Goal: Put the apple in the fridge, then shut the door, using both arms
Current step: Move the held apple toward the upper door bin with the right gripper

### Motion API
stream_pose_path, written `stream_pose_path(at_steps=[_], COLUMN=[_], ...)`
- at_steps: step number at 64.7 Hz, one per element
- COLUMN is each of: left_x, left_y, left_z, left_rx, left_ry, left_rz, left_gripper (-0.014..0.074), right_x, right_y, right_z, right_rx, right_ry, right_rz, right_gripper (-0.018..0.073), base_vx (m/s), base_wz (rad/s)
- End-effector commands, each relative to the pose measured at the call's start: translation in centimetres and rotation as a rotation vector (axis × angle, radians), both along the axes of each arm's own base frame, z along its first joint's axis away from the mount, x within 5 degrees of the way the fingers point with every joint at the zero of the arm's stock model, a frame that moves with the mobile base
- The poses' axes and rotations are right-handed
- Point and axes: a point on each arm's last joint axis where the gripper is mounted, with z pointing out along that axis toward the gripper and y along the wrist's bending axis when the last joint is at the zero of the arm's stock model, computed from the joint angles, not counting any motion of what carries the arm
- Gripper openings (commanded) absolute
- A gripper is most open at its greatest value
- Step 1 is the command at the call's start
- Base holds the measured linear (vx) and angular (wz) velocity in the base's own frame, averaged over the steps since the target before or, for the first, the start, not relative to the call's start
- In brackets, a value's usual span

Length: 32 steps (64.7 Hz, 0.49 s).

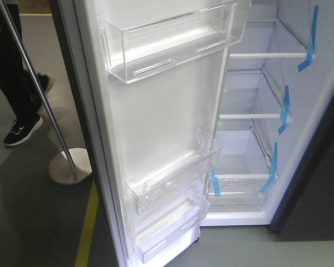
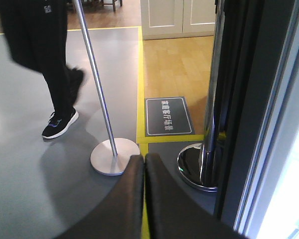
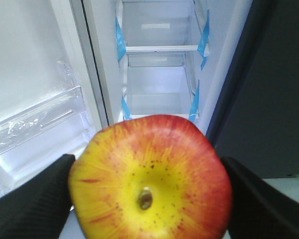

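Floor stanchion [image 1: 67, 167] flanks door [image 1: 161, 122]; right claw [image 3: 149, 204] grips apple [image 3: 152, 149].

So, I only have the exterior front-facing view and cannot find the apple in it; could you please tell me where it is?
Observer: The glossy, round, red-and-yellow apple is gripped in the right claw and fills the right wrist view.
Operator: Thank you. What lies beyond it?
Observer: The open, white-lined tall fridge with blue tape strips lies straight behind the apple.
Operator: And the left claw, please?
Observer: The left claw is shut on nothing, over grey floor near a silver round-based stanchion post.
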Motion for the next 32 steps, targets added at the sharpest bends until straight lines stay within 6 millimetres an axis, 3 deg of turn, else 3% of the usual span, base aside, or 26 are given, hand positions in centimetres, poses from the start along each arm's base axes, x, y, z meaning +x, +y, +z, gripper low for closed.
stream_pose_path(at_steps=[1, 32], left_x=[0.13, 0.13], left_y=[-0.14, -0.14], left_z=[0.04, 0.04], left_rx=[0.001, 0.001], left_ry=[-0.06, -0.06], left_rz=[-0.016, -0.016], left_gripper=[-0.0005, -0.0005], right_x=[0.3, 0.3], right_y=[-0.11, -0.11], right_z=[1.52, 1.52], right_rx=[-0.009, -0.009], right_ry=[-0.107, -0.107], right_rz=[-0.009, -0.009], right_gripper=[0.0132, 0.0132], base_vx=[0.05, 0.04], base_wz=[0.0, 0.0])
